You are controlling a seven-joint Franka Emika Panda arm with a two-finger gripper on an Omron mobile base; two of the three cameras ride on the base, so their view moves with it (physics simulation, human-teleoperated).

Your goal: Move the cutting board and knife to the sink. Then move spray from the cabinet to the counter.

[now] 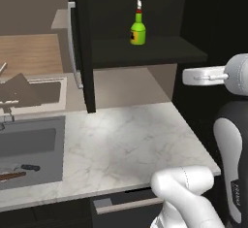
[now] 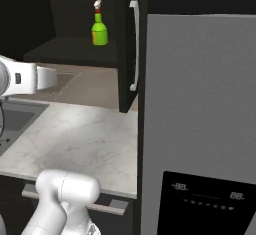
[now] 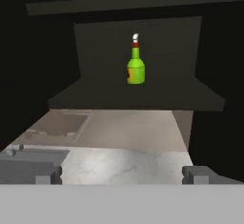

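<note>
The green spray [image 1: 138, 30] [image 2: 99, 31] [image 3: 136, 68] stands upright on the shelf of the open near-black cabinet [image 1: 145, 52]. Straight in front of it and some way back, my gripper [image 3: 123, 176] hangs over the counter [image 1: 126, 139], open wide with nothing between its fingertips [image 3: 196, 174]. At the far left, the knife [image 1: 30, 167] and the reddish-brown cutting board [image 1: 12, 175] lie inside the grey sink [image 1: 59, 144].
The cabinet's doors stand swung open on both sides of the shelf, one [image 1: 80, 42] with a silver bar handle [image 2: 134, 44]. A tall grey fridge [image 2: 200, 104] borders the counter on the right. A drawer [image 1: 126, 203] under the counter edge sticks out slightly.
</note>
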